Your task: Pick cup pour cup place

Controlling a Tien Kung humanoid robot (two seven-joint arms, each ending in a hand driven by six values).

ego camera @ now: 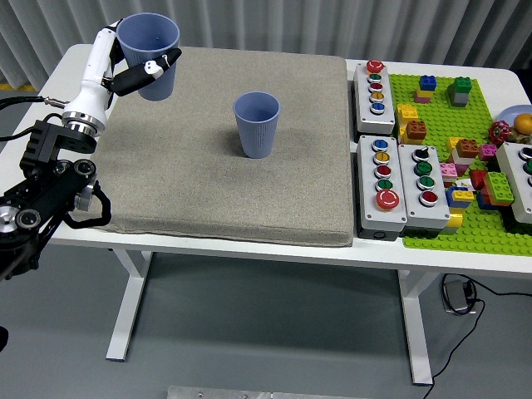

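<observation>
I see my left hand (125, 71) clamped on a blue cup (149, 44), upright over the mat's (208, 183) far-left corner. The second cup (256, 124) stands well apart.

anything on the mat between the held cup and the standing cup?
Nothing: head view shows only bare grey mat between the cup held in the left hand and the standing cup.

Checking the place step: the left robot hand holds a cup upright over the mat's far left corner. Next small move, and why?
Probably lower it straight down onto the grey mat. The left robot hand grips the held cup upright, mouth up, above the mat's far left corner. The second cup stands apart near the middle, so the descent looks clear. Open the fingers only after the base rests on the mat.
</observation>
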